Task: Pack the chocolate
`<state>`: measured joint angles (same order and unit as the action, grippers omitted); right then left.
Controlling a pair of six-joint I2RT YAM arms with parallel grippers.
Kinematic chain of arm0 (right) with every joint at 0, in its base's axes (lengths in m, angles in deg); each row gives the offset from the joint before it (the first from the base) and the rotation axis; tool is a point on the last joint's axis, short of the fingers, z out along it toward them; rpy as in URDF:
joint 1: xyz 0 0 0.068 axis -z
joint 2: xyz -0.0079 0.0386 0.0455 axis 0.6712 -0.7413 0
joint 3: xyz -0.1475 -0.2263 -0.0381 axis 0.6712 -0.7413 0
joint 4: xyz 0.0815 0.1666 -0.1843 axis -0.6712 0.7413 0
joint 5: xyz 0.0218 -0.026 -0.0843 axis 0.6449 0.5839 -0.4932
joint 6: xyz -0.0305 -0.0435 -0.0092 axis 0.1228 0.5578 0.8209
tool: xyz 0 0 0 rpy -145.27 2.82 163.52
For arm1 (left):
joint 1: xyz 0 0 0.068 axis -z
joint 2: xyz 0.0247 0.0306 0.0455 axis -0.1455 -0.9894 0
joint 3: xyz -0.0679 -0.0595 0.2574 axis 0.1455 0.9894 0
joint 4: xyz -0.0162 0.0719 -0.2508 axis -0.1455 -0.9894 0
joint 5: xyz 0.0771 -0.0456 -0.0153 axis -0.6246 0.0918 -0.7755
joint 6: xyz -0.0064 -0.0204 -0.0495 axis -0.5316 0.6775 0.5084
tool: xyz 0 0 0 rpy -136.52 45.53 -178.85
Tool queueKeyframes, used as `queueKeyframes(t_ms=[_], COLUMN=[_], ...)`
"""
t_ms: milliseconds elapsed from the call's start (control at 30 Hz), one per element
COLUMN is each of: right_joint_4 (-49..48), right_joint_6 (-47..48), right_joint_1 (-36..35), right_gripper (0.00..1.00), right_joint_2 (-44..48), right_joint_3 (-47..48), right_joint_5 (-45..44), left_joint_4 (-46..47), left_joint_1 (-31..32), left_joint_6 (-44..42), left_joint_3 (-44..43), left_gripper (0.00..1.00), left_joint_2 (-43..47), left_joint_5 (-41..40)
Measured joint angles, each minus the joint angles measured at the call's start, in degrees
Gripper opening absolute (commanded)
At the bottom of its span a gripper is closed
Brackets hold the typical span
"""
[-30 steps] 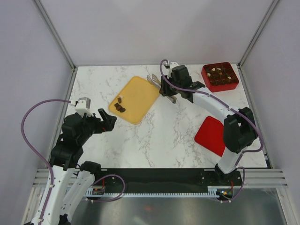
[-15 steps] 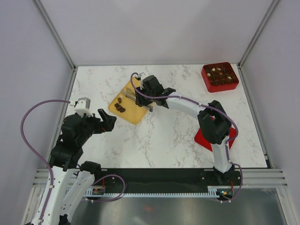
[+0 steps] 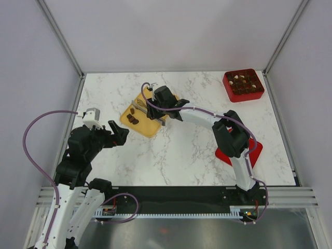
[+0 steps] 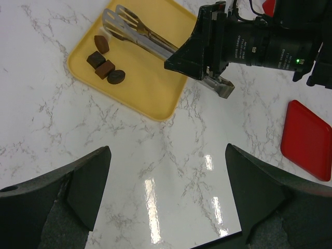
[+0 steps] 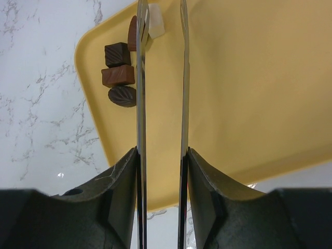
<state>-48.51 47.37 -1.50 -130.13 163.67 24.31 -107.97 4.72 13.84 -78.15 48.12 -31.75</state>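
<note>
Chocolate (image 5: pixel 118 76): four small dark pieces and one cream piece (image 5: pixel 155 28) clustered at one corner of the yellow tray (image 5: pixel 249 93). More sit in the red box (image 3: pixel 248 97). Right gripper (image 5: pixel 161 155) fingers clamp the tongs (image 5: pixel 182 104), whose tips are apart and appear to straddle the cream piece. I read this as the pick step; next I'd squeeze gently, then lift. Left gripper (image 4: pixel 166 197) fingers are spread, holding nothing, over the counter (image 4: pixel 155 155).

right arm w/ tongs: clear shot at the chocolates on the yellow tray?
Probably yes. The right end effector holds the tongs open over the yellow tray, tips right beside the chocolates; a cream-white piece appears to lie between the blades. Nothing stands in the way.
</note>
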Motion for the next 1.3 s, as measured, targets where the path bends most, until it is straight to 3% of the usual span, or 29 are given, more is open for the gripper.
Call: queueKeyframes(t_ms=[1300], right_joint_4=[-0.3], right_joint_6=[-0.7], right_joint_1=[-1.1], right_gripper=[0.46], right_joint_2=[-3.5], right_joint_3=[1.8], right_joint_5=[2.2], left_joint_4=[0.0], left_joint_1=[0.0], left_joint_6=[0.0], left_joint_3=[0.0], left_gripper=[1.0], left_joint_2=[0.0], left_joint_5=[0.0])
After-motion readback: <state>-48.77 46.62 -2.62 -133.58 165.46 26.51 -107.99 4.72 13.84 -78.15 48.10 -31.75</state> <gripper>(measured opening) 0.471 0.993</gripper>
